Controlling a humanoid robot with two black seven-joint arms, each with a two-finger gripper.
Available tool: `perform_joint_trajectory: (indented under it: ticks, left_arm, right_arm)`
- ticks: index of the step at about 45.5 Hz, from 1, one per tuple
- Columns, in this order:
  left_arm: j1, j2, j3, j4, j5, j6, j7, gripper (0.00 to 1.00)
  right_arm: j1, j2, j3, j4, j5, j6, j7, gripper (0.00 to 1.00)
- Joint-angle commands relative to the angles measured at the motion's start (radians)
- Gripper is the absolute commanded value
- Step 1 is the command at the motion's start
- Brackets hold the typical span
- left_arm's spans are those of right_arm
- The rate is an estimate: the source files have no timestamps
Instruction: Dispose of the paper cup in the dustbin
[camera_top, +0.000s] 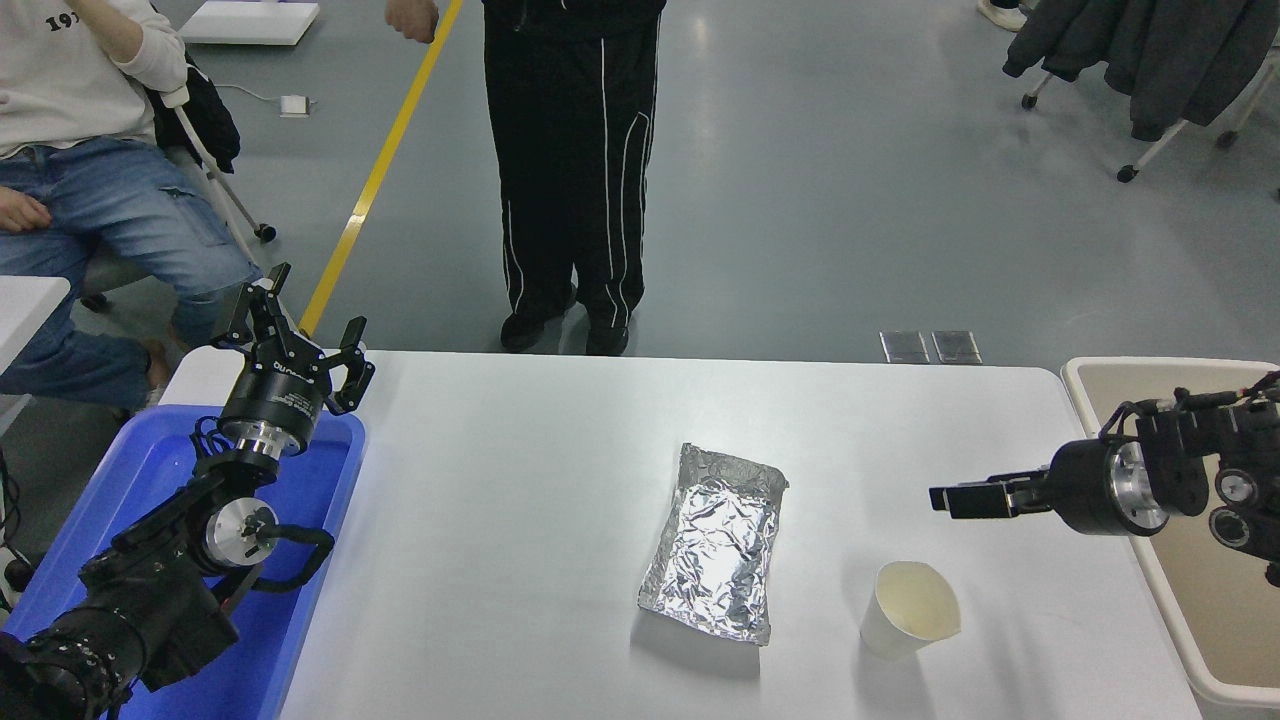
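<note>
One paper cup (908, 622) stands upright near the table's (520, 470) front edge, beside the foil packet (718, 541) and apparently empty. It looks light and easily crushed, so I'd pinch its wall gently near the rim. My right gripper (945, 497) hovers above it; I cannot tell its spread. The dustbin (1150, 560) at right shows nothing inside. My left gripper (300, 335) is parked, spread, over the blue bin (150, 470).
</note>
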Motion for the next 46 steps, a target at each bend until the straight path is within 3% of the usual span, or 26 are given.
perform_joint_trajectory:
  ticks: [1,24,35,42,46]
  left_arm:
    - [0.0,0.0,0.0,0.0,0.0,0.0,0.0,1.0]
    - [0.0,0.0,0.0,0.0,0.0,0.0,0.0,1.0]
    - [0.0,0.0,0.0,0.001,0.0,0.0,0.0,1.0]
    - [0.0,0.0,0.0,0.0,0.0,0.0,0.0,1.0]
    - [0.0,0.0,0.001,0.0,0.0,0.0,0.0,1.0]
  right_arm:
    - [-0.037,0.022,-0.042,0.015,-0.053,0.002,0.0,0.99]
    - [-0.088,0.055,-0.034,0.002,-0.051,-0.01,0.0,0.99]
    - [-0.157,0.096,-0.029,-0.081,-0.045,-0.078,0.0,0.97]
    - [-0.167,0.125,-0.029,-0.136,-0.039,-0.093,0.0,0.77]
    - [-0.172,0.125,-0.031,-0.144,-0.039,-0.093,0.0,0.51]
